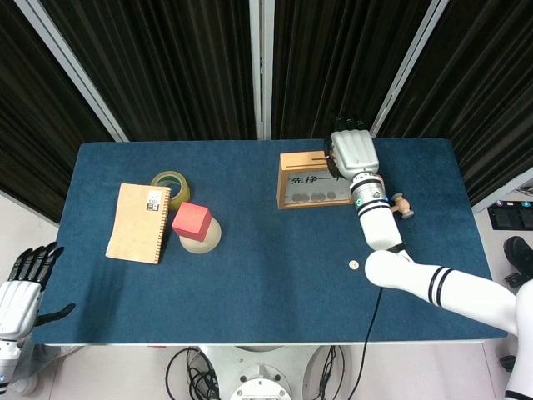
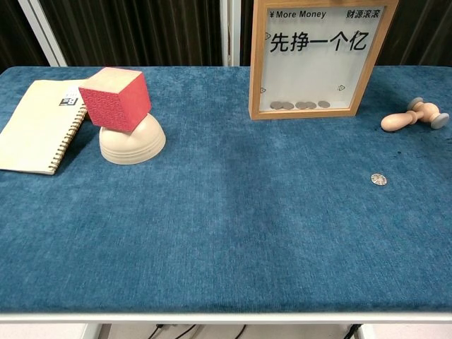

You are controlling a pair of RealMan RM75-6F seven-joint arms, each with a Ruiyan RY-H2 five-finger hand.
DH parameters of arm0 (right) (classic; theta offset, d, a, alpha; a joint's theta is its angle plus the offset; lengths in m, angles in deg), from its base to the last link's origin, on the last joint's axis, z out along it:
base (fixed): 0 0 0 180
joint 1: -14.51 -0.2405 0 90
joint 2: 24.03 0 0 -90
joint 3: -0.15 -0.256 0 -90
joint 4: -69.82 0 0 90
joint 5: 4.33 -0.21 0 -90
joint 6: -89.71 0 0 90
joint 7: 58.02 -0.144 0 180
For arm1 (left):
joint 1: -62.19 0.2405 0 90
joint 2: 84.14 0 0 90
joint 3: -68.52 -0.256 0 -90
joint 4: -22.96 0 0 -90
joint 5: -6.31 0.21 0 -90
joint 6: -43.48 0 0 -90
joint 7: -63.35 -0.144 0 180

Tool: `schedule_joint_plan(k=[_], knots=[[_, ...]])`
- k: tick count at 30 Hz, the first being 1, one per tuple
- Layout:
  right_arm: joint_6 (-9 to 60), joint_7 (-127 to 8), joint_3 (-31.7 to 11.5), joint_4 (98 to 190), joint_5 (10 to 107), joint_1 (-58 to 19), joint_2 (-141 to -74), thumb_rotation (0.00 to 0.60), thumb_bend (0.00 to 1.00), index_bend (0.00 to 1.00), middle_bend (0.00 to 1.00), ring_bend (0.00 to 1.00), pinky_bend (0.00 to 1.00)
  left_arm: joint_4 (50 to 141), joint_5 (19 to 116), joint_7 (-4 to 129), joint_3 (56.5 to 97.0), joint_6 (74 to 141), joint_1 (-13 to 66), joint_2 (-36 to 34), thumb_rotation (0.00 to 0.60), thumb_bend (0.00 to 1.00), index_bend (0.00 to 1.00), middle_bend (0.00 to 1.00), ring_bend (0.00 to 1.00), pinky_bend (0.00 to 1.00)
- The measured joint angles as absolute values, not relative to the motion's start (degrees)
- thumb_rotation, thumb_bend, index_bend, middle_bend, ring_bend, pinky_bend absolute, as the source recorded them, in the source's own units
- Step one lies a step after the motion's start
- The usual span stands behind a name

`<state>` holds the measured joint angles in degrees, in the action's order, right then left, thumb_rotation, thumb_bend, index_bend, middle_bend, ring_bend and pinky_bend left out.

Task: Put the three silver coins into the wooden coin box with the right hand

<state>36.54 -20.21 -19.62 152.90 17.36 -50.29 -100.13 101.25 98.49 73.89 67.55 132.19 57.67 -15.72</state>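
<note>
Coin (image 2: 378, 179): flat, round, silver metal.

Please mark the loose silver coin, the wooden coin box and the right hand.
silver coin (image 2: 378, 179), chest view, middle of its face.
wooden coin box (image 2: 256, 63), chest view, left side of the wooden frame.
right hand (image 1: 355, 152), head view, back of the hand.

"¥ More Money" on coin box (image 2: 319, 60)
</note>
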Motion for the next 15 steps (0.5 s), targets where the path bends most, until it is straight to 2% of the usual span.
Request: schedule_joint_plan(k=[2, 4, 15], knots=[[36.94, -20.35, -19.35, 152.93, 17.20, -50.29, -99.87, 0.600, 0.38, 0.15, 0.00, 0.00, 0.00, 101.18, 98.44, 73.98, 67.56, 132.16, 57.67, -15.71, 0.600, 0.04, 0.02, 0.00, 0.00, 0.00], [37.20, -20.41, -19.08, 153.05, 16.94, -50.32, -99.57, 0.600, 0.38, 0.02, 0.00, 0.00, 0.00, 101.13, 98.42, 74.04, 67.58, 132.18, 57.68, -15.73, 0.600, 0.04, 0.02, 0.00, 0.00, 0.00], [36.30, -24.46, -19.14, 155.50, 22.06, -48.83, -98.14, 0.600, 0.37, 0.00, 0.00, 0.00, 0.00, 101.60, 98.49, 73.82, 67.72, 132.12, 57.50, -16.03, 0.600, 0.04, 0.02, 0.00, 0.00, 0.00]])
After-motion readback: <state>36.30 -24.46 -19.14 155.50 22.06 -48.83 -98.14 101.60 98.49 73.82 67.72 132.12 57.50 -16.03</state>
